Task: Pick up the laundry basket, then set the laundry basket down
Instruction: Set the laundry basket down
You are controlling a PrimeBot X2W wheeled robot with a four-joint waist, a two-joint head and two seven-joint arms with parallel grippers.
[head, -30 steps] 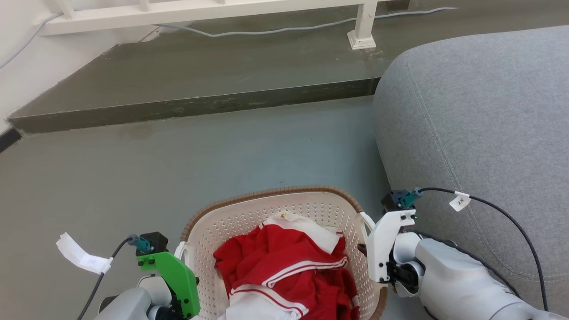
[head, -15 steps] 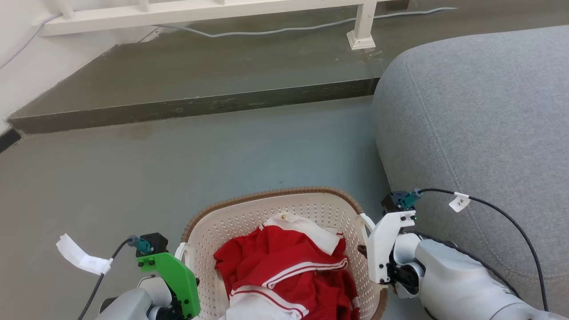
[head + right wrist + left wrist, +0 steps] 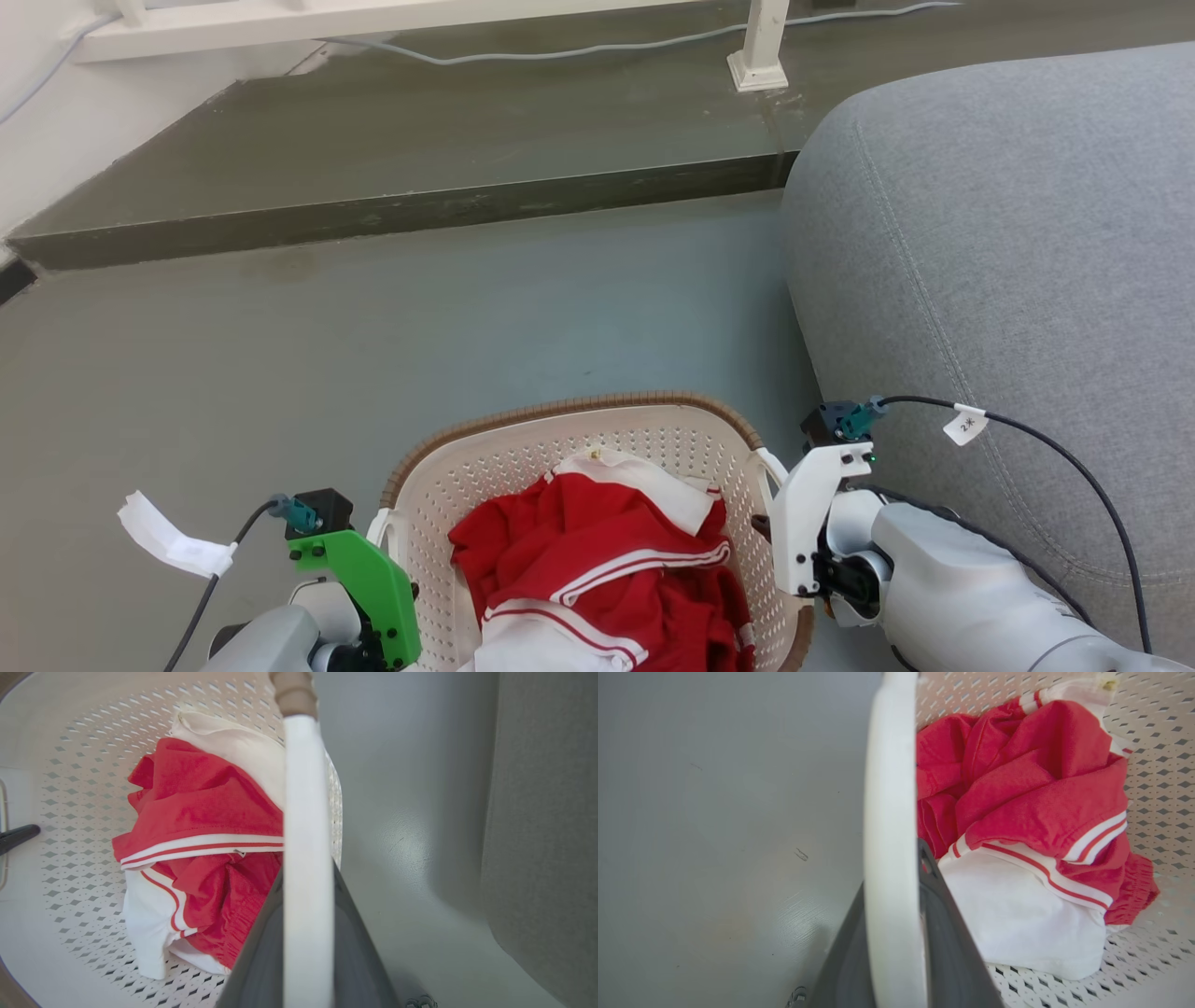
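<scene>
1. The basket (image 3: 560, 411) sat low in the head view between both arms, over the grey floor (image 3: 467, 308), near the sofa (image 3: 1008, 233) on the robot's right.
2. The left gripper (image 3: 892, 868) grasped the basket's left handle (image 3: 887, 774), one dark finger on each side of the white bar.
3. The right gripper (image 3: 306, 872) clasped the right handle (image 3: 303, 788) likewise.
4. Red-and-white clothes (image 3: 597, 551) lay crumpled inside.
5. Whether the basket touched the floor could not be told.

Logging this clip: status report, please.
Left gripper, right gripper clamped on laundry basket handles. Basket holds red-and-white clothing. Grey sofa close on right.
</scene>
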